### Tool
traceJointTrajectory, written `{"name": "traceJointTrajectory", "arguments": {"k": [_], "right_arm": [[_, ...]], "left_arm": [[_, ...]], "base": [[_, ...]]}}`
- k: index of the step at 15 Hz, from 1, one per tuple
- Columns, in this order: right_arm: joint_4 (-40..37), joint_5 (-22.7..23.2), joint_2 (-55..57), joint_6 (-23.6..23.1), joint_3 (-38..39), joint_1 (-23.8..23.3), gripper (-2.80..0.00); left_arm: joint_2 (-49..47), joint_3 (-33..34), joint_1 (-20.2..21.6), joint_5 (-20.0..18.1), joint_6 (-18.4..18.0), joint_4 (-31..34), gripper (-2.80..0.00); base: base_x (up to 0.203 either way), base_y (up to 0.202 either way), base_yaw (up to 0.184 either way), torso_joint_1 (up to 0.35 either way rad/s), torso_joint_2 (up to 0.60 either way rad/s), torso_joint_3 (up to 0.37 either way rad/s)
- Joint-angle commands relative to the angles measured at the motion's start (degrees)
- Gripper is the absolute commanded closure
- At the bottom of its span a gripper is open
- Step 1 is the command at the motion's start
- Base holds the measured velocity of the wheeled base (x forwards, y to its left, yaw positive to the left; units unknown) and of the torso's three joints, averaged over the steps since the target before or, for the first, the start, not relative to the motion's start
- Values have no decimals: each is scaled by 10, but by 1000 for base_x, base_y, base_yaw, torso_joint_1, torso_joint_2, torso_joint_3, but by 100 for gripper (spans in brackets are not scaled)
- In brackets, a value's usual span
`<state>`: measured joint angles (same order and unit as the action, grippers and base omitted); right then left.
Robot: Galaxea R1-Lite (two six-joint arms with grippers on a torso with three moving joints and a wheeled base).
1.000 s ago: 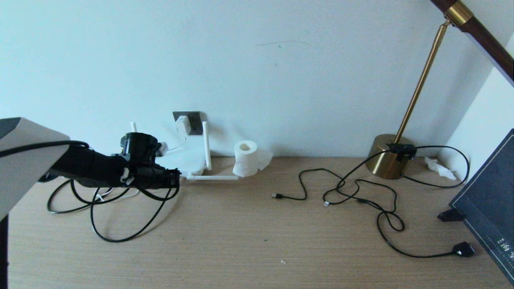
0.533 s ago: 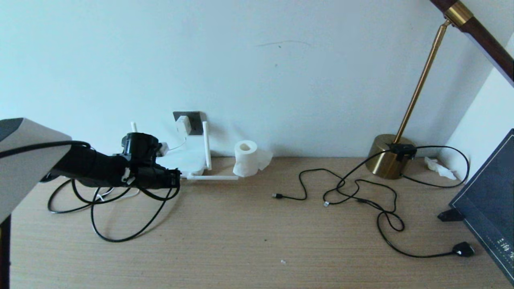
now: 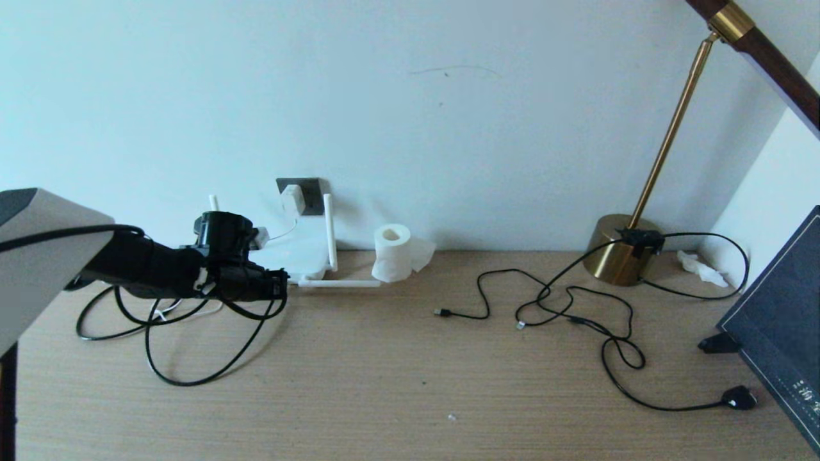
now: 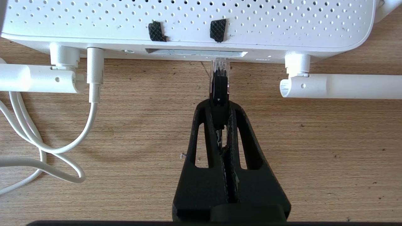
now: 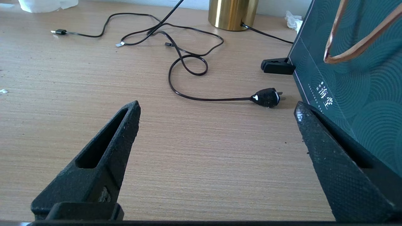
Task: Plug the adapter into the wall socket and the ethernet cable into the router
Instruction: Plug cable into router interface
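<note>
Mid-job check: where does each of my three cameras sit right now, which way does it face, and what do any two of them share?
Head view: high on the robot, facing forward and down at the desk and wall; left arm shows, its left pincer at the router.
Left wrist view: behind the fingers, facing the router's port side; pincer shut on the ethernet cable.
Right wrist view: low over the desk, facing the lamp; open right pincer.
Shared: head and right wrist views both show the lamp cord's plug.
</note>
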<state>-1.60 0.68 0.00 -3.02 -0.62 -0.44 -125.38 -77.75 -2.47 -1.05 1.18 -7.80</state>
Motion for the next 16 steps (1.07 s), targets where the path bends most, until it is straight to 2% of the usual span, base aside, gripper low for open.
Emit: {"name": "traceJointTrajectory", "arguments": {"k": [1, 16], "right_arm": [[0, 0, 1, -1, 0, 0, -280], [0, 0, 1, -1, 0, 0, -280]], "left_arm": [[4, 3, 0, 0, 0, -1, 0], [15, 20, 0, 0, 1, -2, 0]], "base": [[0, 0, 0, 0, 0, 0], [0, 0, 0, 0, 0, 0]]}}
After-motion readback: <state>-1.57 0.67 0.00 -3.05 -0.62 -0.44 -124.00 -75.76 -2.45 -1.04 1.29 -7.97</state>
